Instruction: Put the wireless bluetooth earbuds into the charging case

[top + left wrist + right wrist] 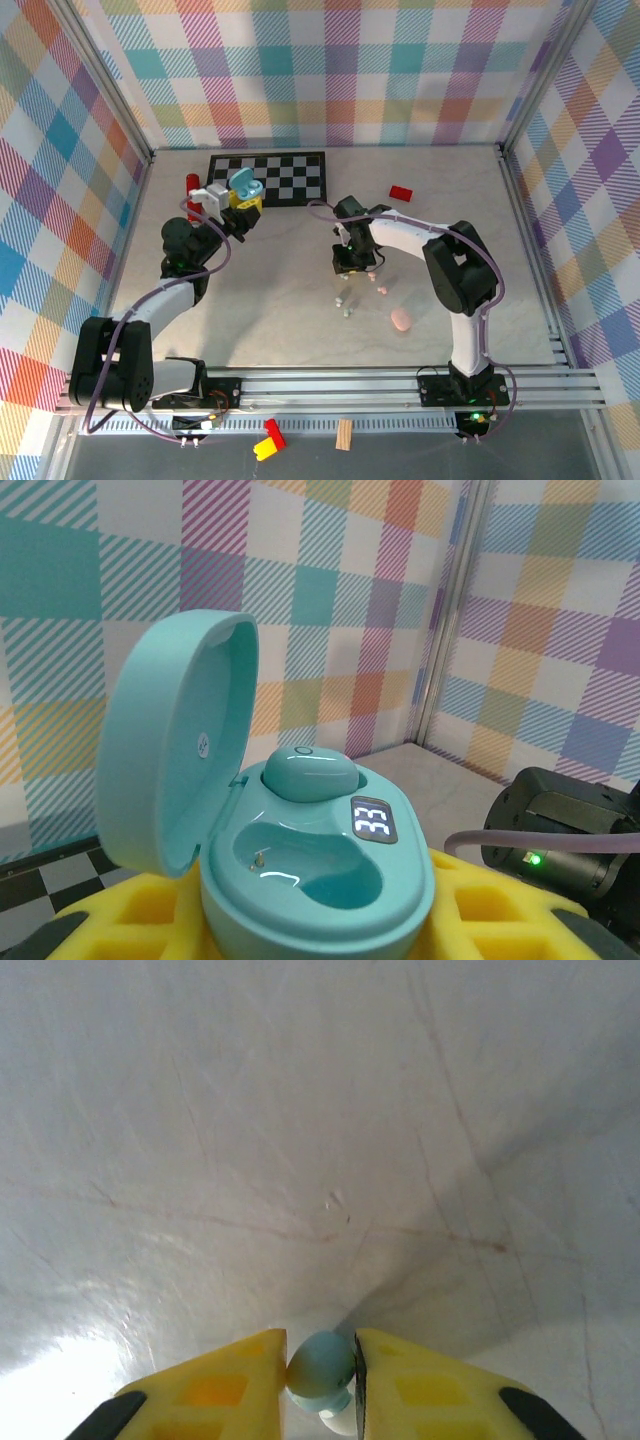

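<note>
Your left gripper [238, 206] is clamped on the case [320, 890] at the upper left of the top view. It holds the case upright with the lid [170, 750] swung back, so the wells face up and the other arm can come in from above. One bud [308, 775] already sits in the far well, and the near well [300, 865] is bare, so that is likely your target. Your right gripper [320, 1385], at the centre of the top view, is pinched on a teal earbud [320, 1362] at the very tips. This leaves the earbud's underside free to seat. It hangs over bare table [300, 1110], well apart from the case. A few loose ear tips [347, 300] lie just below it.
</note>
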